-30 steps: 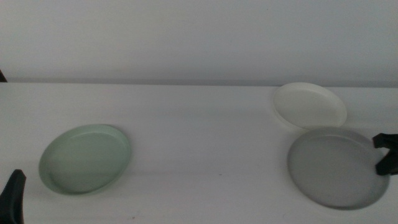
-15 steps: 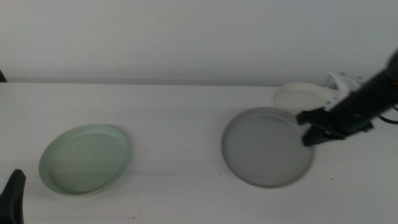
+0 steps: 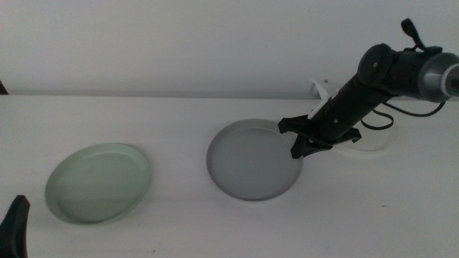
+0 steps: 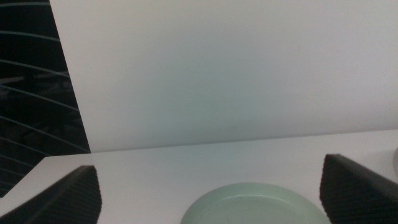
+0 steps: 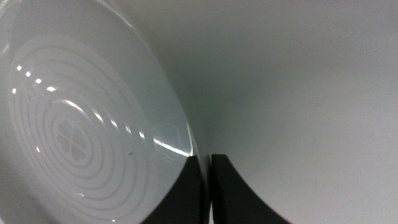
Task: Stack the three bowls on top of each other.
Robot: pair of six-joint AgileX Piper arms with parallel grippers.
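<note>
Grey bowl rim pinched in right hand, left hand wide, no writing

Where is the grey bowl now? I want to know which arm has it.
In the middle view the grey bowl is near the table's centre, right of the green bowl, its right rim pinched by the right gripper.

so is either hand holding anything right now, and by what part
The right hand is shut on the grey bowl, pinching it by the rim on its right edge. The left hand waits open above the mint green bowl, holding nothing.
</note>
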